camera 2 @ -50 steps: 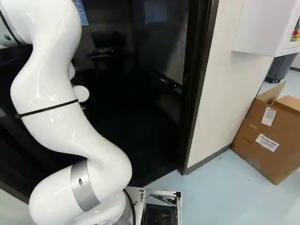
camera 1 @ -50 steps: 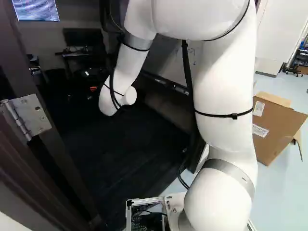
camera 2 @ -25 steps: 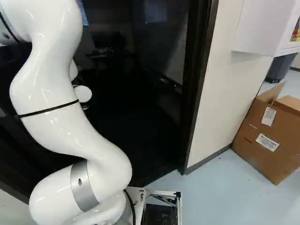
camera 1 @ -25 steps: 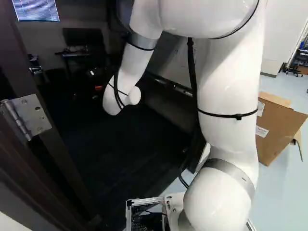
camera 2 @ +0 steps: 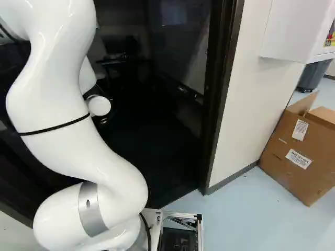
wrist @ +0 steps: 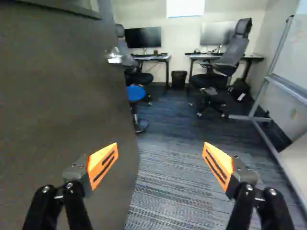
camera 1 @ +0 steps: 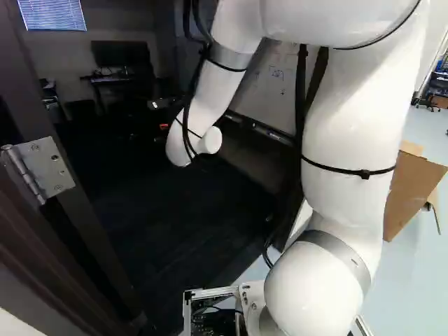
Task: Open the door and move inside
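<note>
– Gripper [wrist: 160,165], wrist view: how does it stand?
– Fingers [wrist: 98,161] wide apart, nothing between them. Door [wrist: 67,105] is open, its dark face alongside one finger; contact, I can't tell. Handle [wrist: 114,58] lies farther ahead, ungripped. I judge the spread fits pushing or guarding the door, no grip needed. Carpet [wrist: 175,191] runs ahead.
– Left base view?
– Arm [camera 1: 357,119] reaches inside past the hinge [camera 1: 45,169], probably to keep the door off my path. Against half a second ago, it has swung toward that view's right. Hinge unshifted; base [camera 1: 252,295] hasn't moved.
– Right base view?
– Wrist end of the arm sits farther right too. Jamb [camera 2: 222,94] and carton [camera 2: 298,151] unchanged. Before driving in, I'd check arm clearance at that jamb.
</note>
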